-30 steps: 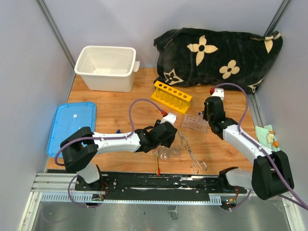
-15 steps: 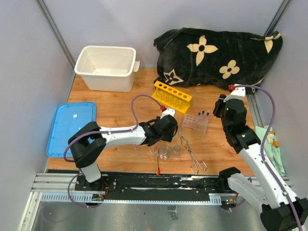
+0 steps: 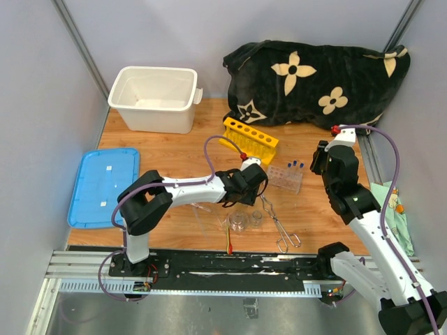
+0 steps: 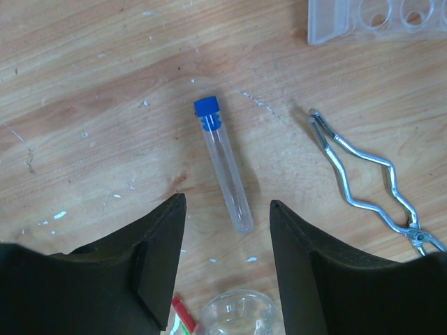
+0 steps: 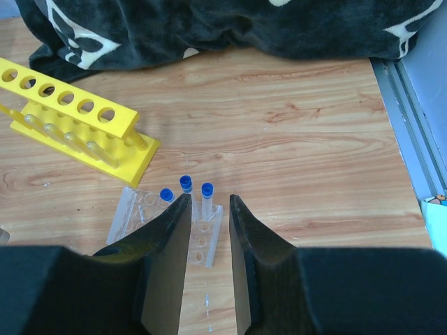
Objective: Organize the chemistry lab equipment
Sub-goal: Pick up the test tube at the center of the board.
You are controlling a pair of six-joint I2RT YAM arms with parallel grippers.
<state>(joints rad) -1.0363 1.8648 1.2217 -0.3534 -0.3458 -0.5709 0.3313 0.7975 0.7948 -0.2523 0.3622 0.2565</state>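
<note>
Step in hand, as judged: collect the loose blue-capped tube (image 4: 225,171) and seat it in the clear plastic rack (image 3: 283,178).

Findings:
- The loose tube lies flat on the table to the left of the rack, near it but not touching, cap end towards the rack.
- Left gripper (image 4: 227,204) hovers above the tube's closed end, jaws spread wide, one on each side, nothing pinched.
- Right gripper (image 5: 208,209) hangs well above the rack, jaws a narrow gap apart and empty.
- Three capped tubes (image 5: 185,183) already stand at the rack's far end; the holes nearer the arms show empty.
- Metal tongs (image 4: 363,174) lie on the near side of the rack, just beside the loose tube. A small glass beaker (image 4: 241,314) and the red-tipped stick (image 4: 178,307) sit farther from the rack than the tube.

Recommendations: shift the grasp towards the tube's middle, descend squarely, close gently since smooth plastic likely rolls or slips. Keep the outer finger off the tongs. Lift, turn the tube upright, then lower it into an empty hole.
</note>
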